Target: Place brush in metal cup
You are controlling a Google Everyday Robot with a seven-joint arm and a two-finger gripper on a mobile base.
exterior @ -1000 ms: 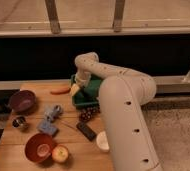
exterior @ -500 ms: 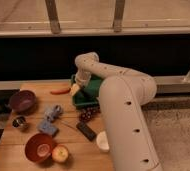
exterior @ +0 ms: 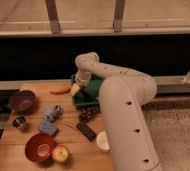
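The metal cup [exterior: 19,121] is small and shiny and stands near the left edge of the wooden table [exterior: 13,142], below the dark purple bowl [exterior: 22,100]. My arm reaches across the table's right side to the green bin [exterior: 88,95] at the back. The gripper [exterior: 79,85] is down at the bin's left end, mostly hidden by the wrist. A pale yellow oblong piece [exterior: 75,89] shows right beside it. The brush is not visible; it may be hidden by the arm in the bin.
An orange carrot-like piece [exterior: 60,91] lies left of the bin. Dark grapes [exterior: 86,115], a black block [exterior: 86,130], a white cup [exterior: 103,141], two blue-grey items [exterior: 50,119], a red bowl [exterior: 39,147] and an apple [exterior: 60,153] are on the table.
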